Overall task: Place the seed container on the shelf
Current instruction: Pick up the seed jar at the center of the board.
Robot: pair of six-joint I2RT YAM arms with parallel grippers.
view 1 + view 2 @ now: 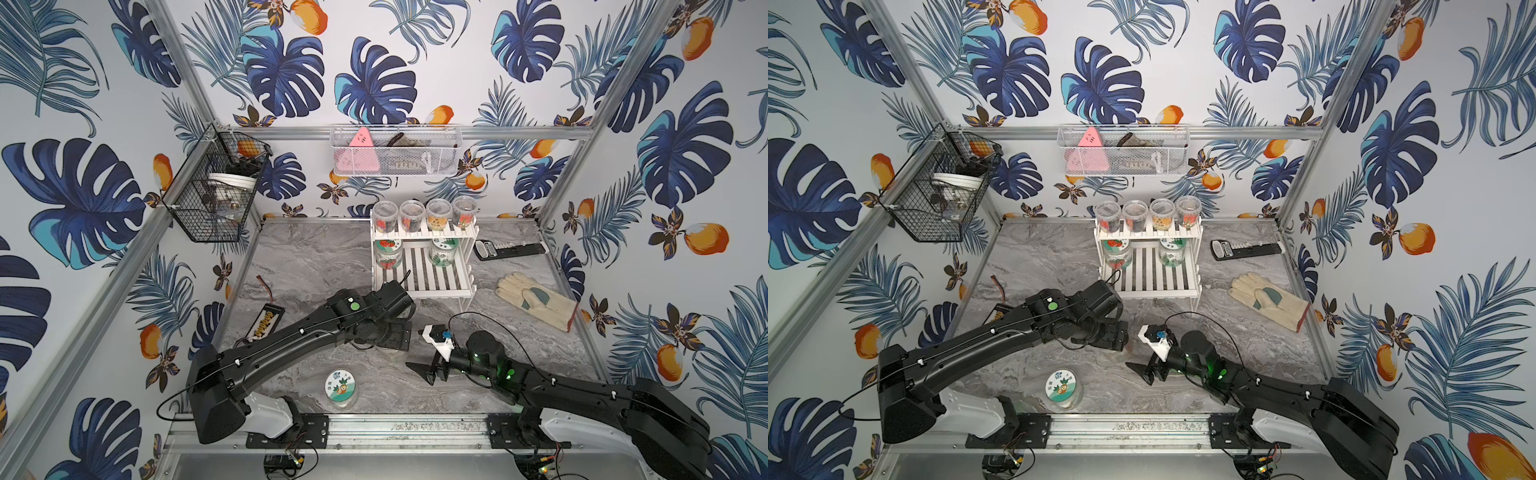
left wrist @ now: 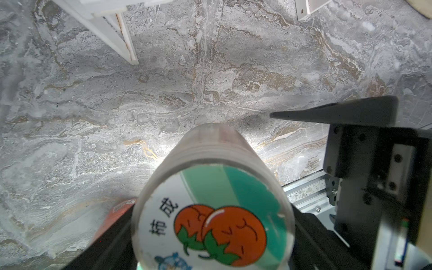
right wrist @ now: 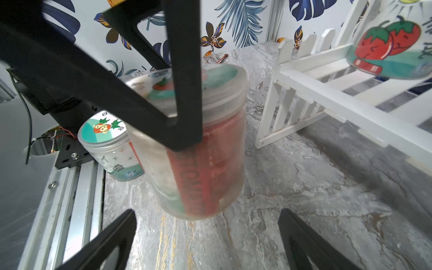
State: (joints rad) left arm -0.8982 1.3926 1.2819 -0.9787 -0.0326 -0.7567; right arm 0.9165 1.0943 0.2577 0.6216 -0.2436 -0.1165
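Marble tabletop (image 1: pixel 316 266), middle, just before the shelf (image 1: pixel 432 278) | left gripper (image 2: pixel 211 210) clamped on seed container (image 3: pixel 217 152), lid up | right gripper (image 3: pixel 207 211) spread wide, empty, near | you should raise it level, pass the shelf's front edge, then lower onto the free front slats.

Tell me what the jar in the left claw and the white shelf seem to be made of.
Seed container: likely clear plastic, slightly frosted; its red contents show through the wall, and the surface takes only soft highlights.
Shelf: probably white-painted wood with a matt finish; it has flat slats and picket-shaped ends, though moulded plastic cannot be ruled out.
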